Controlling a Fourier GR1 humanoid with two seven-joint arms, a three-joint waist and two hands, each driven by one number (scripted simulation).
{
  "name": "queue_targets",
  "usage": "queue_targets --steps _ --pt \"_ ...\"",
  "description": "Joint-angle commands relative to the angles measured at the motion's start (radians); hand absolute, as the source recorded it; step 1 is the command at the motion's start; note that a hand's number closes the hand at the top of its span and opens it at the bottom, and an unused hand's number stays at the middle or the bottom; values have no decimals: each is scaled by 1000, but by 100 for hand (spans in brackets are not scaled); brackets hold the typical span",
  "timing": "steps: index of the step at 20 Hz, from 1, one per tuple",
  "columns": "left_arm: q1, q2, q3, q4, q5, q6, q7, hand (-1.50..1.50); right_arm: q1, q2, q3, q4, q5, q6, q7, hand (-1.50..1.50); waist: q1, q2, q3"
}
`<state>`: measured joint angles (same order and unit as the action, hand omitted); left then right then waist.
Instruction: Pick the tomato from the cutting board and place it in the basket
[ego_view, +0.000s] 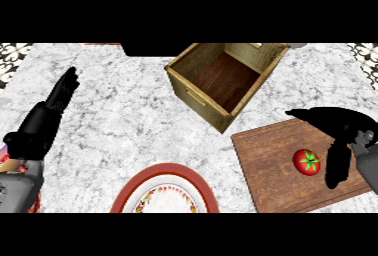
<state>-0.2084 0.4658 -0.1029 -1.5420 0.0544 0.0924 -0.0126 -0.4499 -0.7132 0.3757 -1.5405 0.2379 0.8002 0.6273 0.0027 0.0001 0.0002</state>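
Observation:
A red tomato (307, 162) with a green stem lies on the brown wooden cutting board (275, 160) at the right. My right hand (337, 126) hovers over the board's right part, fingers and thumb spread around the tomato's right side without touching it. The basket (218, 109), an open wooden box with a dark floor, stands at the top centre, just up-left of the board. Over at the left edge my left hand (44, 120) rests open with its fingers pointing up.
A white plate (140, 186) with a red rim sits at the lower centre, left of the board. A dark object (151, 49) lies along the counter's far edge beside the basket. Marble counter (125, 110) spreads between left hand and basket.

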Motion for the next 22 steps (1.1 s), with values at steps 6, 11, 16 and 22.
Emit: queue_targets --steps 6,11,16,22 --pt "3 -69 26 8 -70 -28 5 0 144 55 -35 -24 218 -69 -170 -150 -4 0 0" --pt "-28 -64 62 -17 -78 -60 57 0 162 95 -52 36 305 -113 -234 -150 -3 0 0" --pt "6 -78 107 -10 -92 -105 8 0 232 96 -114 -11 338 -75 -267 -150 -4 -1 0" --pt "41 -79 140 -85 -97 -144 39 0 213 186 -105 80 428 -101 -302 -150 1 -1 0"
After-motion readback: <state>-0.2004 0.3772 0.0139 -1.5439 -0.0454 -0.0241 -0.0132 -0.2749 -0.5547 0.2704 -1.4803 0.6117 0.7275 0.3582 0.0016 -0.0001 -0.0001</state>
